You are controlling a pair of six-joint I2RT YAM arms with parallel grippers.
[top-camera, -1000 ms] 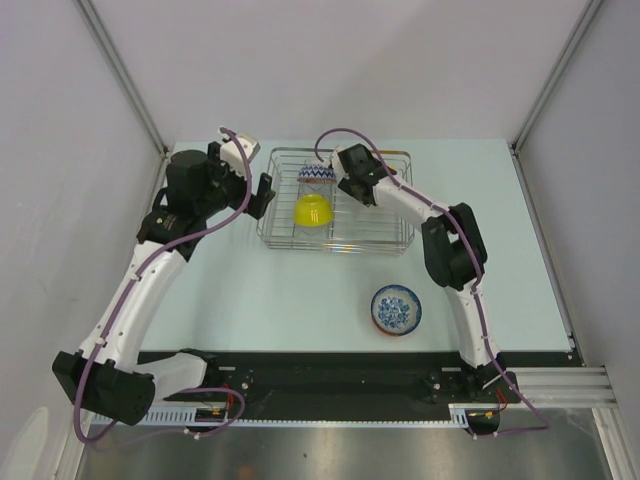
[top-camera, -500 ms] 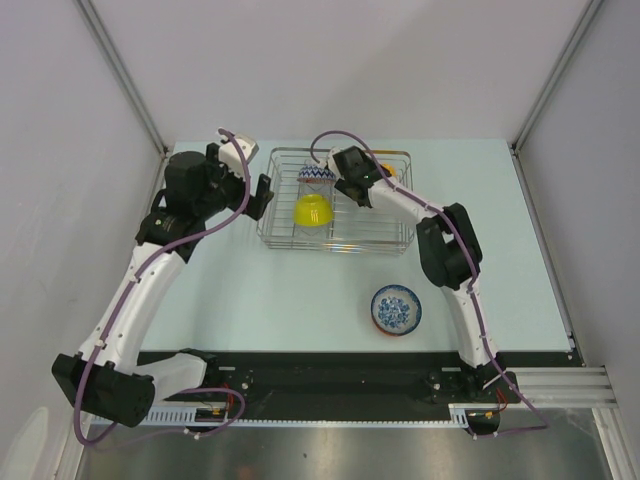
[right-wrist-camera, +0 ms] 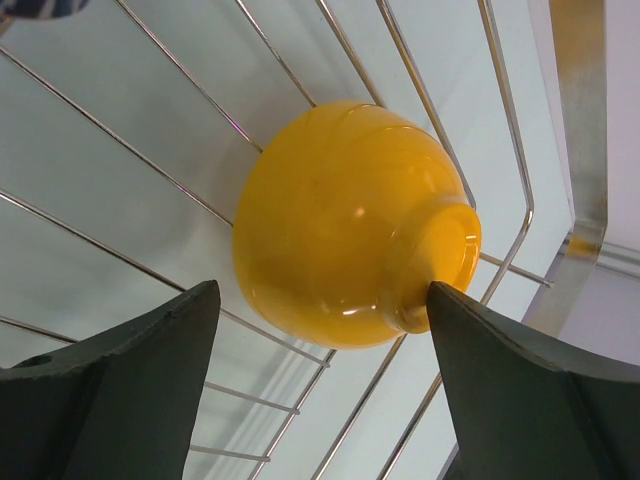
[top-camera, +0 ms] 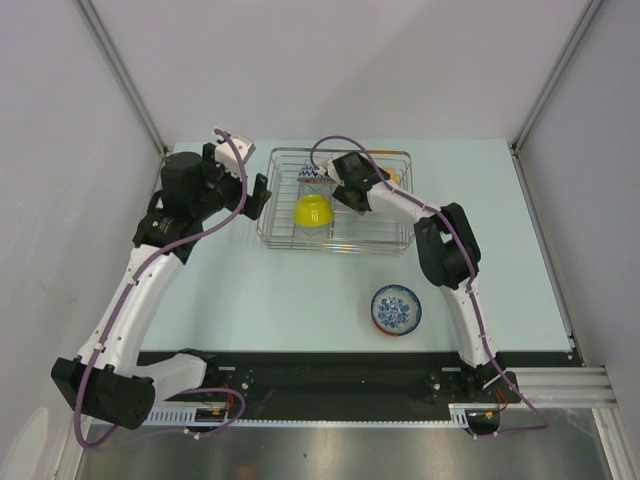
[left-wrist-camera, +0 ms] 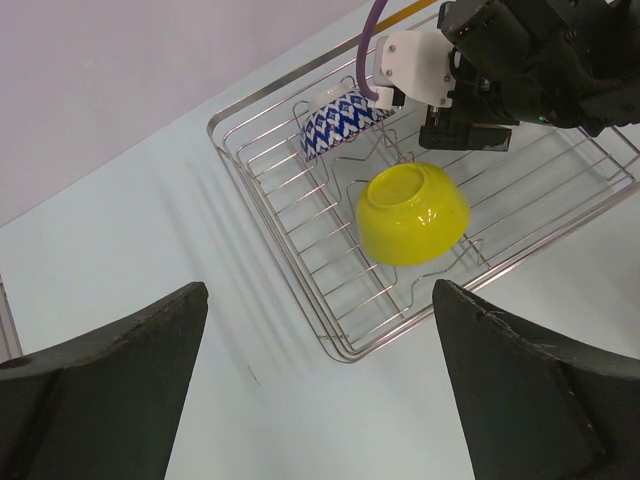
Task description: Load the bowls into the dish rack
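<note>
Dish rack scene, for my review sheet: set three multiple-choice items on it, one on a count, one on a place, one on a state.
1. How many bowls show inside the dish rack?
A) one
B) three
C) five

2. Where is the blue-patterned bowl?
A) in the rack
B) on the table, outside the rack
C) stacked on another bowl

3. How is the left pincer?
A) open and empty
B) shut on a bowl
C) shut and empty

Key:
1 B: the zigzag bowl, lime-yellow bowl and orange bowl lie on its wires.
2 B: it sits alone on the bare surface.
3 A: its fingers stand wide apart with nothing between them.
</note>
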